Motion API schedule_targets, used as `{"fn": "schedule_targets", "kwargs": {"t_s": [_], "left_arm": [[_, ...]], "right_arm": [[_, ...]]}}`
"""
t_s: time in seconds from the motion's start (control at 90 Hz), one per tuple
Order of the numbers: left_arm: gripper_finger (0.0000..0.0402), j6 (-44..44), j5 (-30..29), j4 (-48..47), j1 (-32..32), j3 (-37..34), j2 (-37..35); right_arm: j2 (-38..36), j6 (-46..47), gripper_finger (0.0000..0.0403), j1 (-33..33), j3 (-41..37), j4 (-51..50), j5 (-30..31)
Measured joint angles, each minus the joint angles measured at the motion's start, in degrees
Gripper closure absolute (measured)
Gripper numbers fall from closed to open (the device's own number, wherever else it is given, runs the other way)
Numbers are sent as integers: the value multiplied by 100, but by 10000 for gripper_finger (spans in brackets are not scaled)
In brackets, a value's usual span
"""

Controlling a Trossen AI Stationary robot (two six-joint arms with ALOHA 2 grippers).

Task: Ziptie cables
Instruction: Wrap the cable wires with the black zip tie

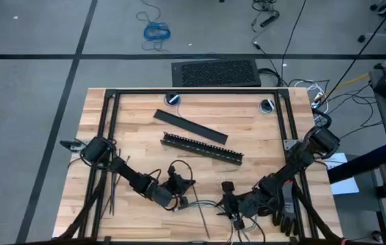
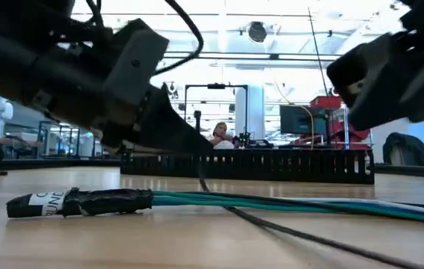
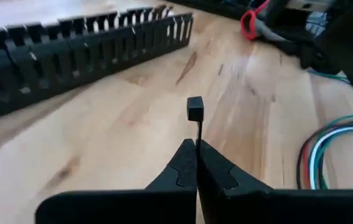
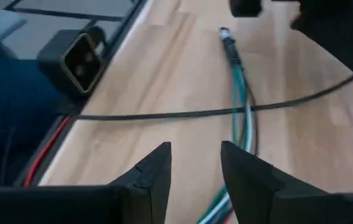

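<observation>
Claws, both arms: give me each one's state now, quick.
Left claw: shut on a ziptie, head poking out past the tips.
Right claw: open, holding nothing, above the cables.

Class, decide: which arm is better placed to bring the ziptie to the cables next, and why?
Probably the left. Its gripper is shut on a ziptie, head pointing up, with the cables close beside it. The right gripper is open and empty above the cables.

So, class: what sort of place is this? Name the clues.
Probably a robotics lab or workshop: a wooden workbench with a slotted cable duct on it, monitors and equipment racks behind, and loose cables on the floor.
</observation>
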Motion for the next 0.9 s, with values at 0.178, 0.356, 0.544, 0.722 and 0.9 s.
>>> {"fn": "schedule_targets", "kwargs": {"t_s": [0.178,0.356,0.544,0.722,0.9], "left_arm": [[402,-17,167,12,9,230,205],[402,2,317,2,11,446,473],[402,158,523,10,9,604,634],[402,133,609,-1,7,676,635],[402,5,551,-6,4,778,635]], "right_arm": [[0,171,273,306,0,3,121],[62,422,273,518,-2,244,452],[376,426,273,546,-2,666,434],[829,630,273,597,4,971,462],[1335,783,273,862,556,1026,471]]}}
